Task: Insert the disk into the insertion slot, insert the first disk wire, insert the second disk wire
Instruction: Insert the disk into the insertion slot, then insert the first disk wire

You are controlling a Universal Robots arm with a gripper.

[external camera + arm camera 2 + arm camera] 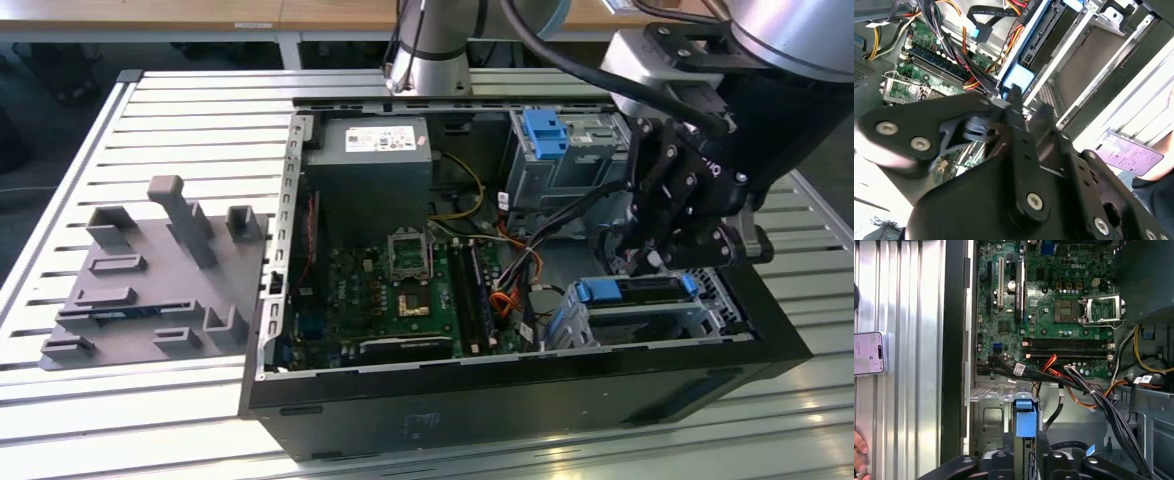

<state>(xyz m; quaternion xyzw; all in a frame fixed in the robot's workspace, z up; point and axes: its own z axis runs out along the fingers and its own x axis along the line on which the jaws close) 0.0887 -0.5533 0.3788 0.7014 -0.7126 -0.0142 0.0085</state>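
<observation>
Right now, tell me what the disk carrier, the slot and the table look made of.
The disk carrier: bright blue, smooth, evenly coloured, so probably moulded plastic.
The slot: grey, thin bent walls with a dull sheen, so apparently sheet metal.
The table: silvery ribbed slats catching glare, so likely aluminium.

Exterior view overlooks the case [534,395]; both close wrist views share its motherboard [1049,315] [916,67].

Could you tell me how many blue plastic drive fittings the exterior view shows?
2: the blue clip on the taller grey box, and the disk's blue carrier at the insertion slot. Others may be hidden.
</observation>
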